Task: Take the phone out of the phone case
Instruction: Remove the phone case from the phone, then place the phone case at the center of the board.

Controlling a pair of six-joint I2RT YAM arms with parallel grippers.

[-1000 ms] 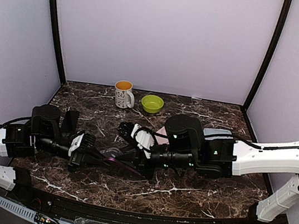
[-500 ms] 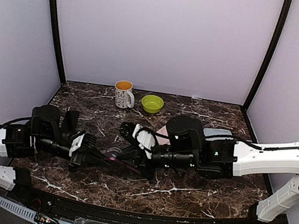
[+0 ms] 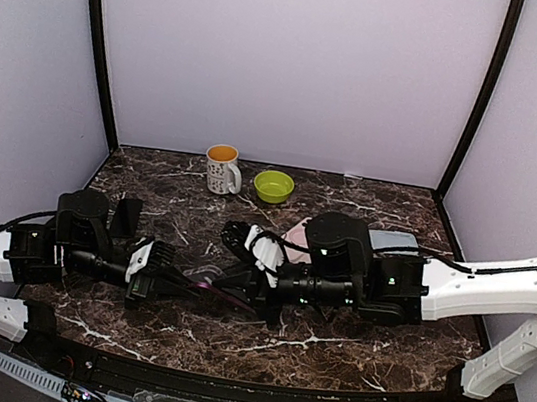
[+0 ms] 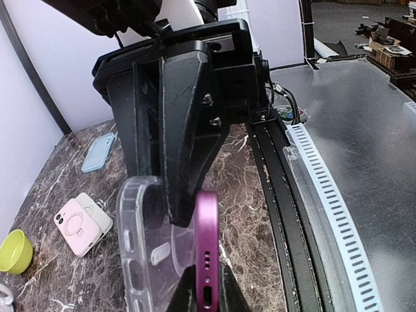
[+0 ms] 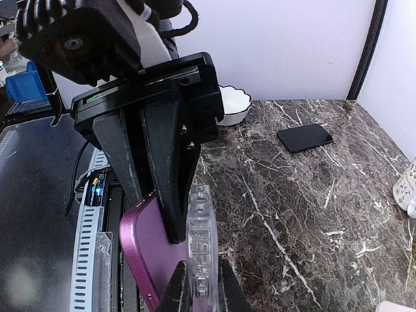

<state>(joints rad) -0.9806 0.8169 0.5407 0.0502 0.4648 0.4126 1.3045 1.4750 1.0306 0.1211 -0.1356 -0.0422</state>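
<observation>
The purple phone [image 4: 207, 253] stands on edge with my left gripper [image 4: 207, 286] shut on its end. To its left the clear phone case [image 4: 144, 240] has peeled away from it. In the right wrist view my right gripper [image 5: 200, 281] is shut on the case's rim [image 5: 201, 234], and the phone [image 5: 151, 253] angles away to the left. From above, both grippers meet high over the table's middle, the left [image 3: 182, 284] facing the right [image 3: 235, 292], with the phone [image 3: 206, 282] a pink sliver between them.
A white mug [image 3: 221, 168] and green bowl [image 3: 273, 186] stand at the back. A pink-white phone [image 3: 296, 233] and a light blue one [image 3: 394, 242] lie behind the right arm. A black phone [image 5: 304, 137] lies on the marble table [image 3: 328, 346].
My right gripper has closed onto the case rim and its arm has drifted slightly right. The left arm holds still with the phone.
</observation>
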